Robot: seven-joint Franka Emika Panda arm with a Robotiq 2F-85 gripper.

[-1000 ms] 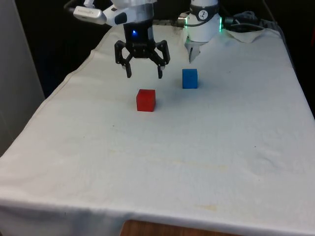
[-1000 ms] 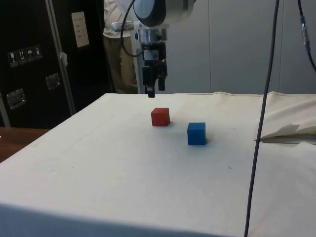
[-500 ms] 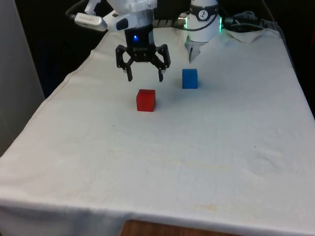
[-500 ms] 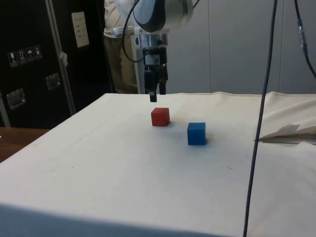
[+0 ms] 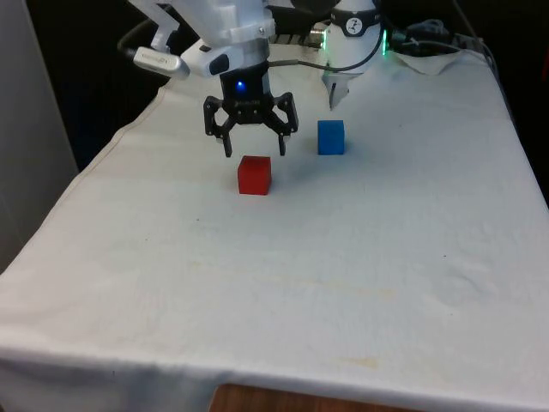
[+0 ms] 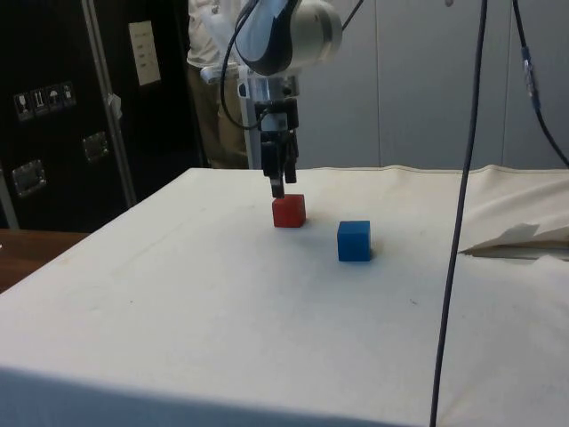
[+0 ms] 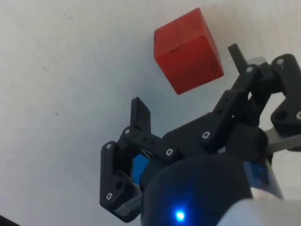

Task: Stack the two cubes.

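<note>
The tool [image 5: 254, 153] hangs spread wide just above the red cube [image 5: 254, 174]. Next it should go down around it, pinch, then carry it onto the blue cube [image 5: 331, 136].

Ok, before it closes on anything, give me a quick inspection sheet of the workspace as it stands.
Surface: table under a white cloth, lightly wrinkled.
Job's things: small red cube and small blue cube sit apart on the cloth, unstacked.
Clutter: crumpled white cloth at the side view's right edge.
Grippers: black two-finger gripper open, just above the red cube, fingers not touching it.
Cables: black cable hangs in front of the side camera.
Surroundings: dark cabinets; a person stands behind the table.
</note>
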